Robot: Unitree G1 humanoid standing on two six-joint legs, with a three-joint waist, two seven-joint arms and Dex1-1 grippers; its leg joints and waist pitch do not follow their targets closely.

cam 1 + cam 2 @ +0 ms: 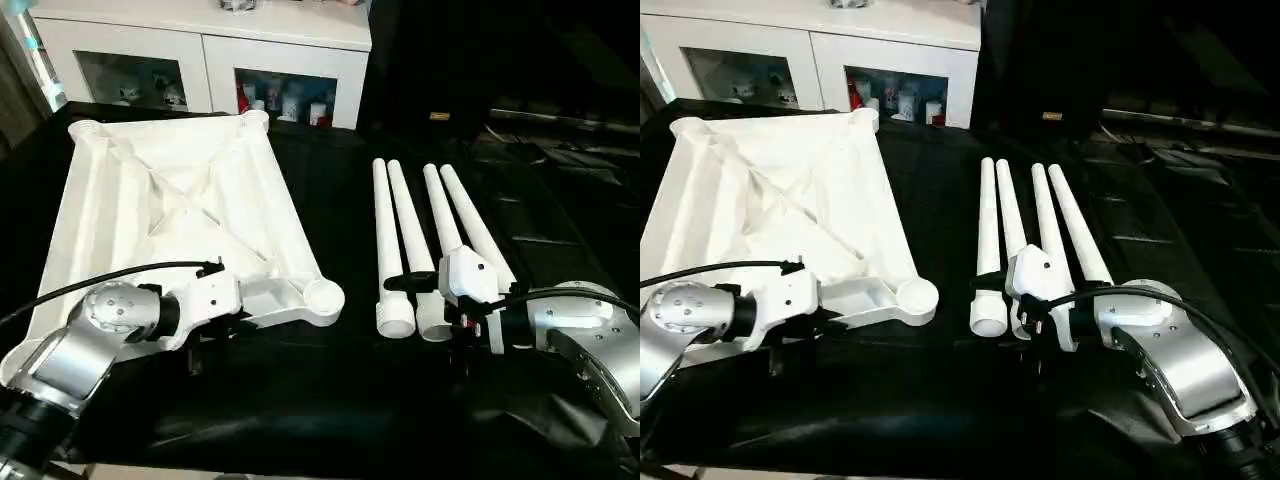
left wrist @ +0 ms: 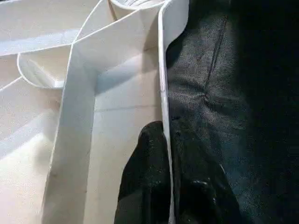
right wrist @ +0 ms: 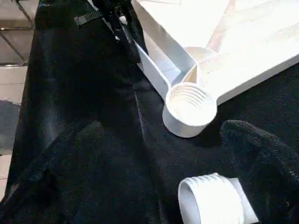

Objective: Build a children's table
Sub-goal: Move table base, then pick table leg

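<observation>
Four white legs (image 1: 428,235) lie side by side on the black cloth (image 1: 330,400), none of them yet fitted, so the build looks to be at its very start. The tabletop (image 1: 180,200) rests upside down on the robot's left half of the cloth, its ribbed underside facing up and its round corner sockets open. The nearest socket (image 3: 189,108) shows an empty threaded bore in the right wrist view, and just apart from it lies the threaded end of one leg (image 3: 212,198).

The left gripper (image 1: 215,325) sits at the tabletop's near edge. In the left wrist view its two black fingers (image 2: 149,186) are pinched onto the thin rim wall (image 2: 163,93), one on each side, so it seems to be steadying the tabletop. The right gripper (image 1: 440,300) stands over the near ends of the legs with its fingers spread wide, one dark finger (image 3: 261,154) beside the threaded leg end; it holds nothing yet.

Judging by this, nothing is assembled. Still to do: pick up a leg, bring its threaded end to a socket, screw it home, and repeat for all four corners, then presumably turn the table upright. A white cabinet (image 1: 200,50) with glass doors stands behind the work and plays no part.
</observation>
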